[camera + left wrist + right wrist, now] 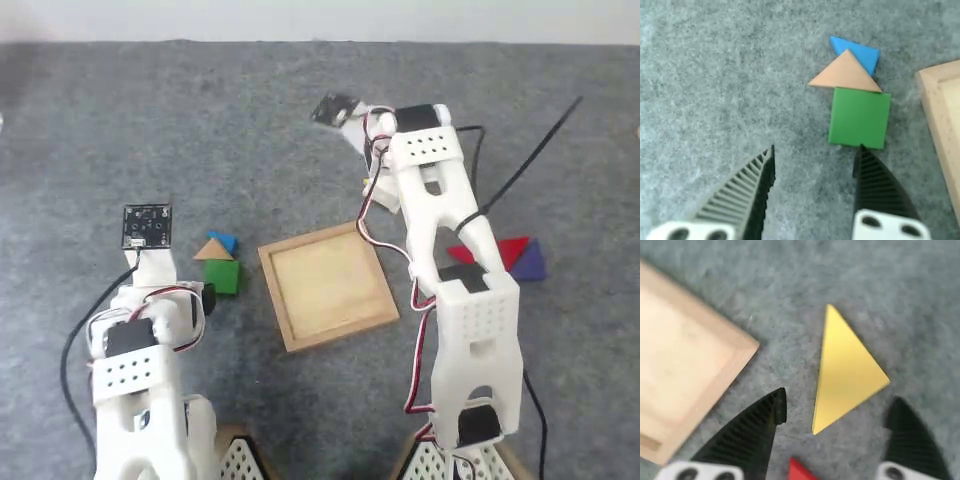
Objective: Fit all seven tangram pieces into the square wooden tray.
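High view: square wooden tray (276,298) flat on the grey felt (150,130), between the two arms, turned slightly askew, bare wood inside.
Left cluster: green square (222,276), tan triangle (212,250) and blue piece (226,240), just beside the tray's left rim, clear of it.
Cluster up close, left wrist view: long side of the tan triangle against the far edge of the green square; blue piece beyond the tan tip, touching it and partly tucked behind.
Left gripper (815,150): spread wide, low over bare felt, nothing between the ribbed fingers; one fingertip (862,156) right at the near edge of the green square, contact impossible to judge.
Right arm (440,200): stretched alongside the tray's right side and past its far right corner.
Right gripper (838,401): nearly wide open, straddling the near corner of the yellow triangle (845,372); felt visible on both sides, neither finger touching it.
Yellow triangle: flat on the felt, near a corner of the tray, a strip of felt between them.
Right cluster: red triangle (512,248) and purple piece (531,263), touching each other, on the felt to the right of the right arm, well apart from the tray.
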You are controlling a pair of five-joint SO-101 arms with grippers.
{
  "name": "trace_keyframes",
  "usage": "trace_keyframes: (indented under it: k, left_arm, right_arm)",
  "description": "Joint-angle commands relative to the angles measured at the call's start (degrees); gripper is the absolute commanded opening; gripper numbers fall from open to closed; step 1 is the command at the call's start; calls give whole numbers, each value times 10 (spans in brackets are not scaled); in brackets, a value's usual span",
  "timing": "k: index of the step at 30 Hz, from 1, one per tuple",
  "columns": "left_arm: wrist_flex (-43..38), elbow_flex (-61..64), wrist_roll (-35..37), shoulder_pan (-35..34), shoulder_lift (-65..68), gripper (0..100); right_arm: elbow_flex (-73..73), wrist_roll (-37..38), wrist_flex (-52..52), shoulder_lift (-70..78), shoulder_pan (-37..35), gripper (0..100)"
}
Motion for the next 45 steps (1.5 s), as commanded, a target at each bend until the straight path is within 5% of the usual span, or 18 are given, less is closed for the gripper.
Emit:
trace_keyframes:
  k: [1, 18, 28, 37, 45]
  left_arm:
    - [-12, -3, -5, 0, -12, 250]
    - [-11, -3, -5, 0, -15, 250]
    - [-11, -3, -5, 0, -15, 250]
    - [-11, -3, -5, -1, -16, 250]
    - [-11, -3, -5, -1, -16, 250]
  right_arm:
    - [-16, 47, -12, -2, 22, 414]
    - [-16, 33, -93, 89, 57, 403]
    - [-16, 31, -72, 105, 73, 125]
    - [-16, -53, 13, 57, 55, 130]
    - [-16, -63, -92, 0, 35, 193]
